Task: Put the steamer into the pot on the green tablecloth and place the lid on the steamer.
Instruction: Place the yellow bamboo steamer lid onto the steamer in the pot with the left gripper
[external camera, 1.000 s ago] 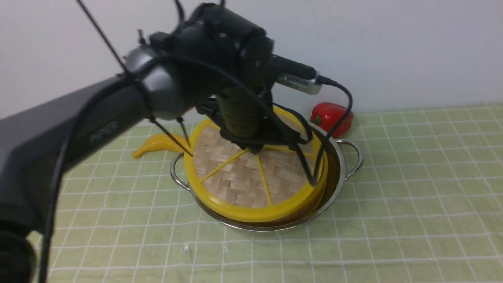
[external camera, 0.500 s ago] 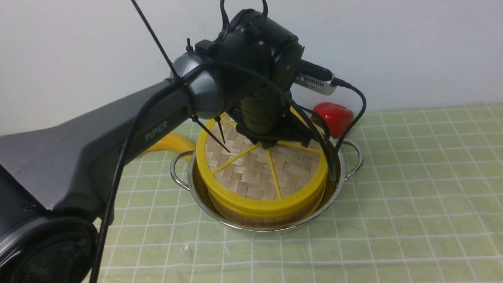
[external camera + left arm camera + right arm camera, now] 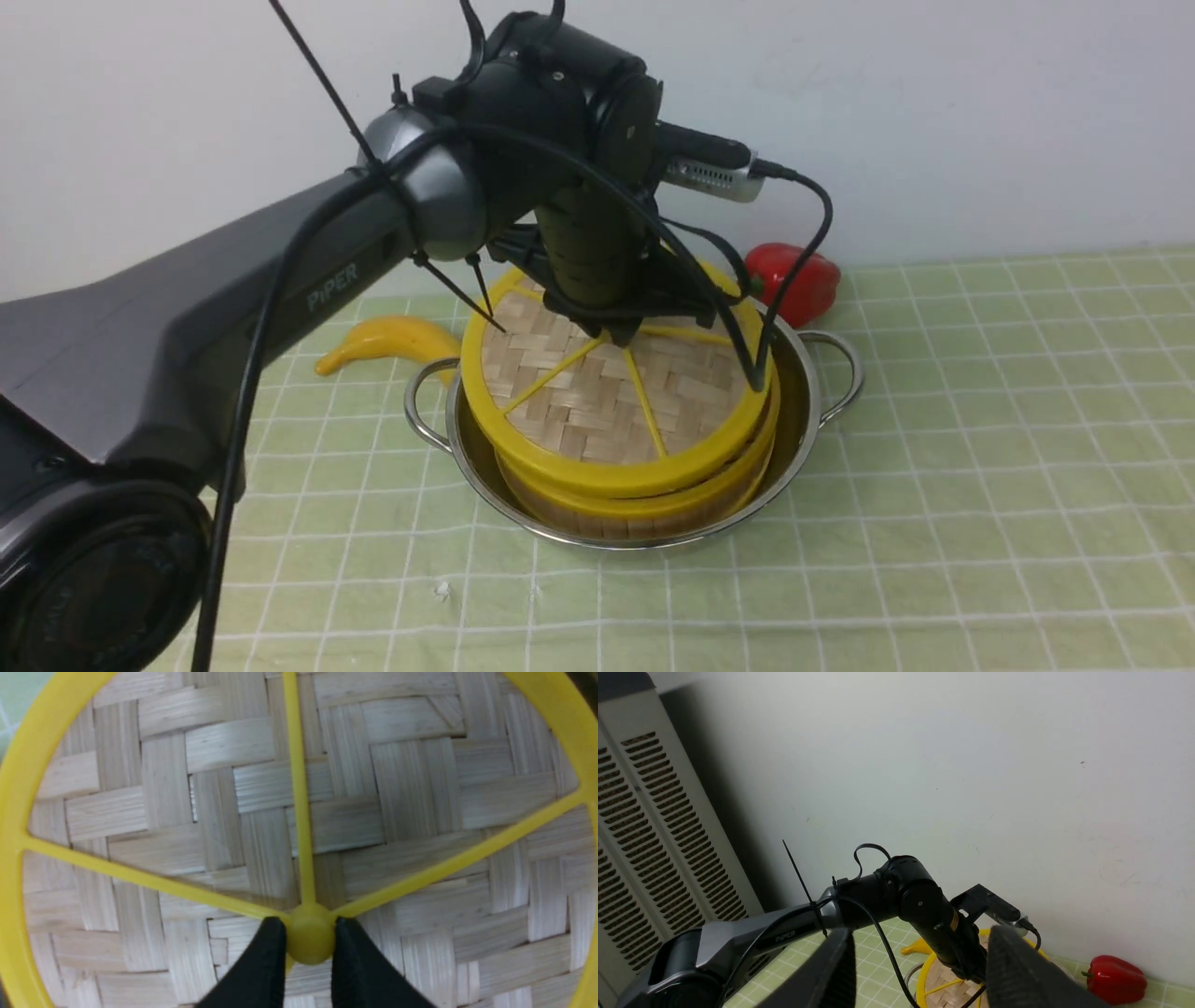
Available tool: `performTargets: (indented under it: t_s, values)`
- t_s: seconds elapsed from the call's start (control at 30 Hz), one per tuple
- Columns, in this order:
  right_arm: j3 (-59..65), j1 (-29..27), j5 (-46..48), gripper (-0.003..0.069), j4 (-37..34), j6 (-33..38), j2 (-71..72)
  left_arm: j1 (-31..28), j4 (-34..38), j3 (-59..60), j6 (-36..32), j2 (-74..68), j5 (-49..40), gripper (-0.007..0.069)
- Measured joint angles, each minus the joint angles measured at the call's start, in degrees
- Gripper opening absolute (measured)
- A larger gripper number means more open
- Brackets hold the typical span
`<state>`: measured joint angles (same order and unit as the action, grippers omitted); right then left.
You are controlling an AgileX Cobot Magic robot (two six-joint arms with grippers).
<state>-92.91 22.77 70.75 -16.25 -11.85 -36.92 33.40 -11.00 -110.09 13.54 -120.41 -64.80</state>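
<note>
The steel pot [image 3: 805,425] stands on the green tablecloth [image 3: 980,467] with the steamer [image 3: 653,511] inside it. Only the steamer's yellow rim and a strip of wooden wall show under the lid [image 3: 597,411]. The woven lid with yellow spokes lies over the steamer, set slightly to the left. My left gripper [image 3: 616,334] points down at its centre. In the left wrist view the gripper [image 3: 309,933] is shut on the lid's [image 3: 196,812] yellow centre knob. My right gripper [image 3: 920,931] hangs open and empty, high and away from the pot.
A yellow banana [image 3: 383,341] lies behind the pot's left handle. A red pepper [image 3: 794,280] sits behind the pot near the wall. The left arm's cables [image 3: 784,280] hang over the lid's right side. A vented cabinet [image 3: 640,858] stands far left.
The lid came down from a tilt above the pot onto the steamer. It then shifted slightly left, and the steamer's yellow rim now shows beneath it. The grip on the knob held.
</note>
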Motion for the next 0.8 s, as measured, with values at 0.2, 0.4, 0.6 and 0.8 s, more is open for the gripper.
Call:
performTargets:
  t_s: [0.2,0.4,0.6,0.8]
  values:
    - [0.00,0.00,0.00,0.0384,0.00,-0.02,0.00,0.00,0.44,0.00,-0.35,-2.33,0.48,0.0116]
    - [0.00,0.00,0.00,0.0384,0.00,-0.07,0.00,0.00,0.32,-0.27,-0.53,-3.21,0.94,0.0116]
    - [0.00,0.00,0.00,0.0384,0.00,-0.07,0.00,0.00,0.32,-0.34,-0.53,-3.26,0.94,0.0116]
    - [0.00,0.00,0.00,0.0384,0.00,-0.07,0.00,0.00,0.32,-0.34,-0.53,-3.26,0.98,0.0116]
